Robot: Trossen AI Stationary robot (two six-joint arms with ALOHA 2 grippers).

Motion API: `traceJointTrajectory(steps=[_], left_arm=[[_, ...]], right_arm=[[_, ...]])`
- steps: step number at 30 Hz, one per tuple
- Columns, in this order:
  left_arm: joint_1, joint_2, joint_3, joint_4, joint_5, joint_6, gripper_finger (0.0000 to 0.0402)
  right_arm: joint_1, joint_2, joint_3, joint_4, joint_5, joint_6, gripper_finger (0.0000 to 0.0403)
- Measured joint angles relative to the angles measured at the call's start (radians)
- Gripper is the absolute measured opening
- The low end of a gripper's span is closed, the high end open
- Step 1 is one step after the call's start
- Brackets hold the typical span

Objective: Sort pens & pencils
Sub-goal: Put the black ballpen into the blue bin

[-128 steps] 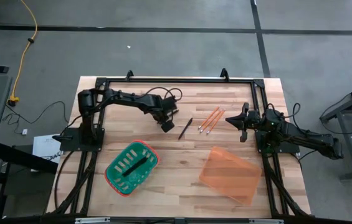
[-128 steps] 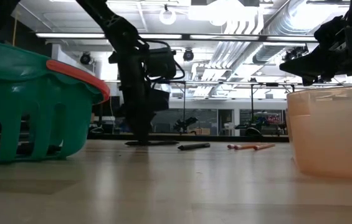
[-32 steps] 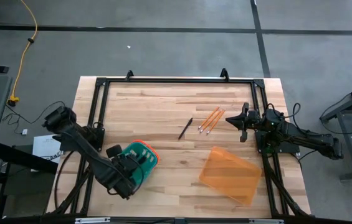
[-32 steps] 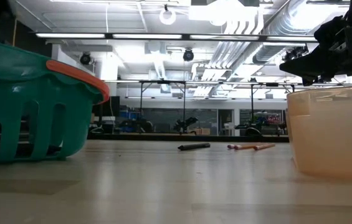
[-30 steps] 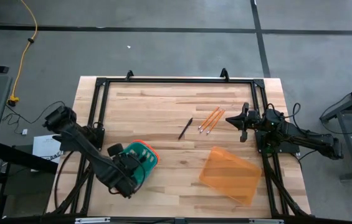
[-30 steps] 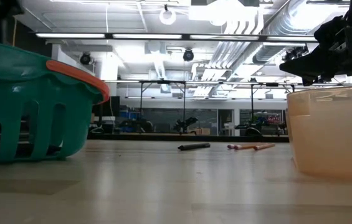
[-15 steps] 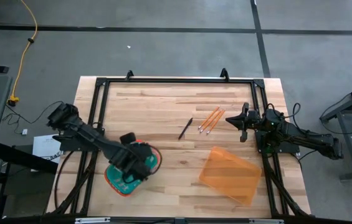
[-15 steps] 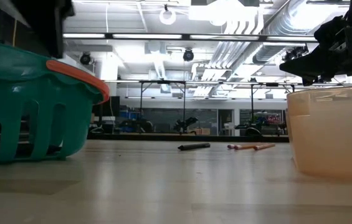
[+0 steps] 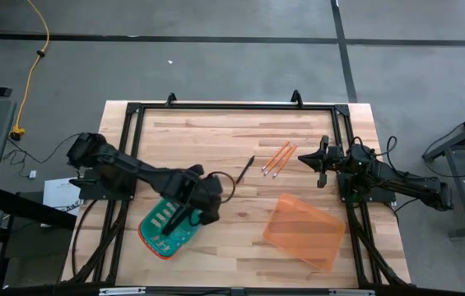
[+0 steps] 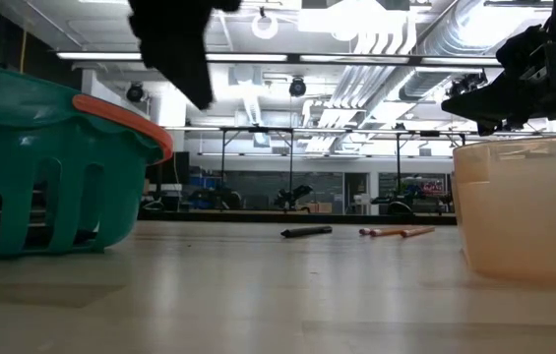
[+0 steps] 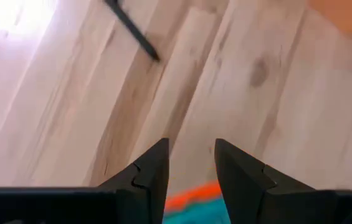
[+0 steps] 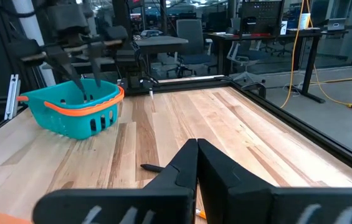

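One dark pen lies flat on the wooden table near its middle; it also shows in the low view as pen. Three orange pencils lie side by side just right of it. My left gripper hangs open above the right rim of the teal basket, nothing between its fingers; the pen lies ahead of it. A dark stick lies inside the basket. My right gripper waits shut, raised, right of the pencils.
A translucent orange bin sits at the near right of the table. The teal basket with its orange rim stands at the near left. A black frame runs along the table's far and side edges. Bare wood lies between basket and bin.
My left gripper has swung from the basket's near left side across the basket toward the table's right and far edges, and now stands above the basket's right rim, closer to the pen on the table. Pen, pencils and bin have stayed put.
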Motion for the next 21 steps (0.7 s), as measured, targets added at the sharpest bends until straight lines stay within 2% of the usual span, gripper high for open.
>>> traceJointTrajectory(steps=[5,11,17,21], left_arm=[[0.071,0.000,-0.100,0.223,0.013,0.059,0.0115],[0.176,0.009,-0.147,0.400,0.103,0.090,0.0115],[0.263,0.099,-0.144,0.593,0.242,0.110,0.0115],[0.307,0.180,-0.144,0.636,0.260,0.125,0.0115]], right_arm=[[0.000,0.000,0.000,0.000,0.000,0.000,0.0000],[0.000,0.000,0.000,0.000,0.000,0.000,0.0000],[0.000,0.000,0.000,0.000,0.000,0.000,0.0000],[0.000,0.009,0.000,0.000,0.000,0.000,0.0000]])
